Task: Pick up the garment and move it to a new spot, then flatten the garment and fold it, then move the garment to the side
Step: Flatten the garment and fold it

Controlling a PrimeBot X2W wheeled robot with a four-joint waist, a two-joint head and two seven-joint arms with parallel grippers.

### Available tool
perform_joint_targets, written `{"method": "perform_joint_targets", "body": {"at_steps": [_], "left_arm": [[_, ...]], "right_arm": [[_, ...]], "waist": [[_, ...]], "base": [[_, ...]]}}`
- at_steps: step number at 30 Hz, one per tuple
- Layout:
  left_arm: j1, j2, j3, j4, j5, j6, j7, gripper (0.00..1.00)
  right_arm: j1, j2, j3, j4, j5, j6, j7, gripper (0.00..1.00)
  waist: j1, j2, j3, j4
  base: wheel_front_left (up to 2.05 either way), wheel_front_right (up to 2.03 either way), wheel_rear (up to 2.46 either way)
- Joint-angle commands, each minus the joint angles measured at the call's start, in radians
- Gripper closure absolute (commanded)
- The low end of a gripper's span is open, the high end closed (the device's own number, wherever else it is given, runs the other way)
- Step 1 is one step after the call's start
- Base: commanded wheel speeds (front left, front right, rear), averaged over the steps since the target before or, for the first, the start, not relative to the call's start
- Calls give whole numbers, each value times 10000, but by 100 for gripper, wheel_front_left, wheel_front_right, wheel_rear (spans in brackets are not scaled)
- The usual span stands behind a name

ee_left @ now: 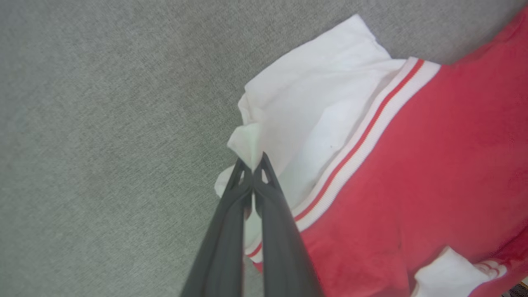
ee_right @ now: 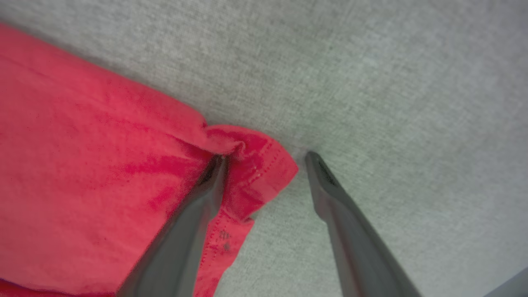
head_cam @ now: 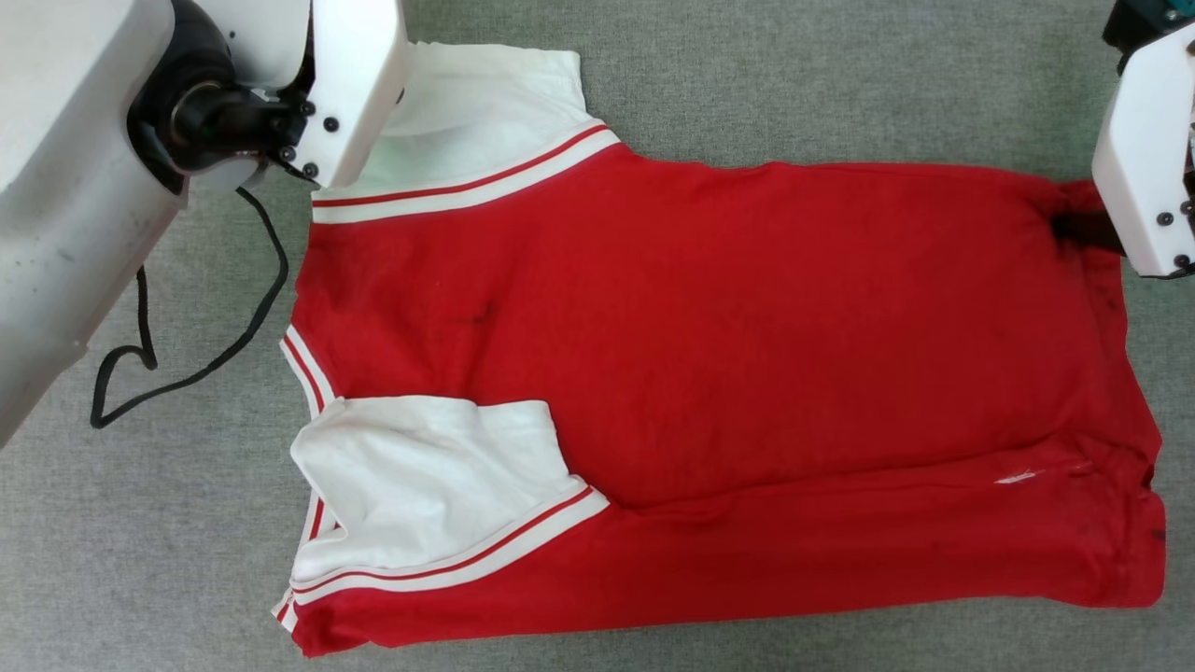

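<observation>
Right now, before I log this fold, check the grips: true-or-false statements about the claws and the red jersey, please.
1. The left claw is shut on a white sleeve of the red short-sleeved jersey T-shirt. True.
2. The right claw is shut on the hem. False: it is open, the red hem corner between its fingers.
3. Block letters face up. False: plain red cloth shows.
4. The T-shirt lies on a grey fabric surface. True.

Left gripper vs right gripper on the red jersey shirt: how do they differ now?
Left gripper, long dark fingers, is shut, pinching the white sleeve of the red jersey T-shirt; right gripper is open. Left holds sleeve edge; right straddles the red hem corner, one finger on cloth, one over grey fabric surface. Both sit on the shirt's same side.
</observation>
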Motion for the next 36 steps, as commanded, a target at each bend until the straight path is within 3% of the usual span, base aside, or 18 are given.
{"method": "perform_joint_targets", "body": {"at_steps": [1, 12, 17, 29, 36], "left_arm": [[-122, 56, -61, 50, 72, -26, -55, 100], [964, 250, -162, 302, -419, -47, -772, 100], [1577, 470, -277, -27, -600, -59, -1164, 100], [3809, 1850, -820, -2143, -1032, -48, -1813, 100], [5097, 2649, -1034, -3364, -1343, 303, -2177, 100]], "right_arm": [[753, 342, 580, 339, 24, -7, -133, 100], [227, -26, 908, 165, 808, -8, -2063, 100], [606, -562, 1218, -311, 1309, -8, -3138, 100], [2696, -1789, 1901, -1359, 1956, -8, -4908, 100], [3985, -2388, 1920, -1776, 2132, -8, -5391, 100]], "waist": [[1, 0, -20, -31], [1, 0, -1414, -179], [1, 0, -2245, -119], [1, 0, -3927, 18], [1, 0, -4334, 125]], "base": [[0, 0, 0], [0, 0, 0], [0, 0, 0], [0, 0, 0], [0, 0, 0]]}}
